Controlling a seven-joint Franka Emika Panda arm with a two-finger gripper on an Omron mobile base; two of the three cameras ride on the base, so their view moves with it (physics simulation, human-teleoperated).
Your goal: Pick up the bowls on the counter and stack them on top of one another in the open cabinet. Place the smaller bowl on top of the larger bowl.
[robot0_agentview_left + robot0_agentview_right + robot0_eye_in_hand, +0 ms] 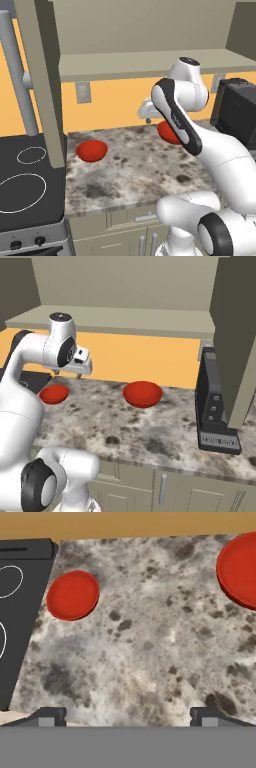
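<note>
Two red bowls rest on the speckled counter (135, 170) (150, 431) (150, 652). The smaller bowl (92, 150) (54, 394) (72, 595) sits near the stovetop. The larger bowl (142, 393) (240, 569) stands further right; in the left base view the arm covers part of the larger bowl (165, 132). My gripper (146, 114) (66, 374) (129, 718) hangs above the counter between the two bowls, pointing down. It is open, with nothing between its fingers and touching neither bowl. The open cabinet's bare shelf (150, 64) (125, 318) runs above.
A black stovetop (25, 185) (15, 612) with white rings borders the counter on the left. A black appliance (237, 110) (215, 411) stands at the right end of the counter. The open cabinet door (42, 75) juts forward above the stove edge.
</note>
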